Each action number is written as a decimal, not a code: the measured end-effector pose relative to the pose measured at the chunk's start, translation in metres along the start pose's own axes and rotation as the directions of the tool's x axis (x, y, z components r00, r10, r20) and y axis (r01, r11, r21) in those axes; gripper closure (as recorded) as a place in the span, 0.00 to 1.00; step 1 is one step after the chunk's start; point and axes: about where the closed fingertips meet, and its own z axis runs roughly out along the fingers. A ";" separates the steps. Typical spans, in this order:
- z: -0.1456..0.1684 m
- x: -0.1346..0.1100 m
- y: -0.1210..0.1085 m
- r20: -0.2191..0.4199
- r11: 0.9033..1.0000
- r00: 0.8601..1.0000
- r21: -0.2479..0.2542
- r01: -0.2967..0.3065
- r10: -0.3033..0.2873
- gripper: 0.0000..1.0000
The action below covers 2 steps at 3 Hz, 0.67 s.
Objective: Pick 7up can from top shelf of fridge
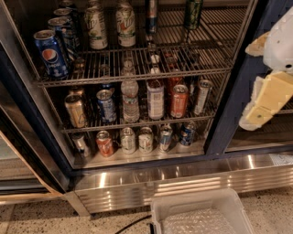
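Floor: speckled flooring is seen at the bottom, with a clear plastic bin [201, 211] set on it and a dark cable [132, 224] lying just left of the bin.
Fridge [151, 176]: its dark interior is exposed, framed in dark blue and stainless steel, with wire shelves stacked inside.
Top shelf [137, 73]: a chrome wire rack is seen spanning the interior; cans are stood upright on it.
7up can [126, 23]: it is stood upright near the middle of the top shelf, towards the back, untouched.
Second whitish can [96, 28]: it is placed just left of the 7up can and carries similar green lettering.
Pepsi cans [50, 52]: a blue row is lined up along the shelf's left side.
Dark green can [193, 13]: it is set at the back right.
Lower shelves: mixed bottles and cans are held on the middle one, only cans on the bottom one.
Gripper [263, 98]: it is held in the air at the right edge, outside the fridge frame, level with the middle shelf and well apart from the 7up can; nothing is seen in it, and it is open.
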 end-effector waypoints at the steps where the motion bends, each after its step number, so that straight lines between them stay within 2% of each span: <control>1: -0.008 -0.018 -0.012 0.068 0.998 0.997 0.057 -0.040 0.036 0.00; 2: -0.010 -0.039 -0.025 0.132 0.992 0.990 0.106 -0.072 0.057 0.00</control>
